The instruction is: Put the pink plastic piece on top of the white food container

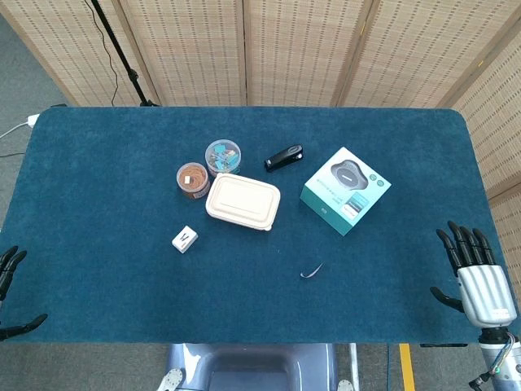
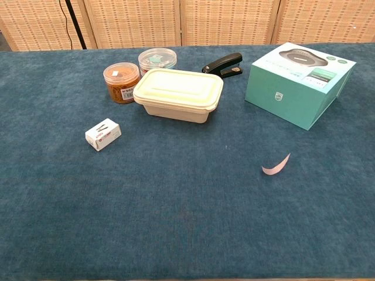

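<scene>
A thin curved pink plastic piece [image 1: 312, 270] [image 2: 276, 165] lies flat on the blue table, right of centre and near the front. The white food container [image 1: 242, 200] [image 2: 179, 94] sits lidded at mid-table, left and back of the piece. My right hand [image 1: 474, 277] hovers at the table's front right edge, fingers spread, holding nothing. Only the dark fingers of my left hand [image 1: 11, 285] show, at the front left edge, apart and empty. Neither hand appears in the chest view.
Two small round jars [image 1: 193, 180] [image 1: 222, 156] stand behind the container on its left. A black stapler [image 1: 283, 158] lies behind it, a teal product box [image 1: 345, 190] to its right, a small white box [image 1: 185, 239] in front-left.
</scene>
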### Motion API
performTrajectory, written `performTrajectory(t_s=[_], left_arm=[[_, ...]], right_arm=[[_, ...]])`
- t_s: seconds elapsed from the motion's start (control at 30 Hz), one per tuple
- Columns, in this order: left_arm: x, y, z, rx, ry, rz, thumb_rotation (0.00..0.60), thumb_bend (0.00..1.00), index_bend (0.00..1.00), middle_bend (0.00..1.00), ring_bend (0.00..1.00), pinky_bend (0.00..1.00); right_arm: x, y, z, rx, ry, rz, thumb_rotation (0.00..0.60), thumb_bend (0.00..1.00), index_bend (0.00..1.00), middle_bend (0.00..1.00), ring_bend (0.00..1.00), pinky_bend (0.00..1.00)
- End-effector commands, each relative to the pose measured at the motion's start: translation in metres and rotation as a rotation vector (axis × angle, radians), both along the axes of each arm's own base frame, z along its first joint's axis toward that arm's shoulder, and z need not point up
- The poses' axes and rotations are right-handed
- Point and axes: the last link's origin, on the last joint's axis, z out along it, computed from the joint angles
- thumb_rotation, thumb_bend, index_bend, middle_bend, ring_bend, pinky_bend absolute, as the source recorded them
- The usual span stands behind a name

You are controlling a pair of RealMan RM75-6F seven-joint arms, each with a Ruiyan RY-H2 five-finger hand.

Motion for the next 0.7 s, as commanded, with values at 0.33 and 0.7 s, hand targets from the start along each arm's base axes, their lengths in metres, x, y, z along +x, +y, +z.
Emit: performTrajectory(t_s=[0.33,0.7], left_arm=[[-0.001,-0.001,0.001,0.001,-0.010,0.001,0.600,0.00,0.00,0.00,0.00,0.00],[-0.002,0.006,0.004,-0.015,-0.036,0.014,0.600,0.00,0.00,0.00,0.00,0.00]], right_arm=[[0.024,0.002,-0.018,0.149,-0.121,0.097,0.600,0.00,0.03,0.00,0.00,0.00],[0.089,-0.041,-0.076,0.447,-0.043,0.396,0.600,0.25,0.24,0.00,0.00,0.00]])
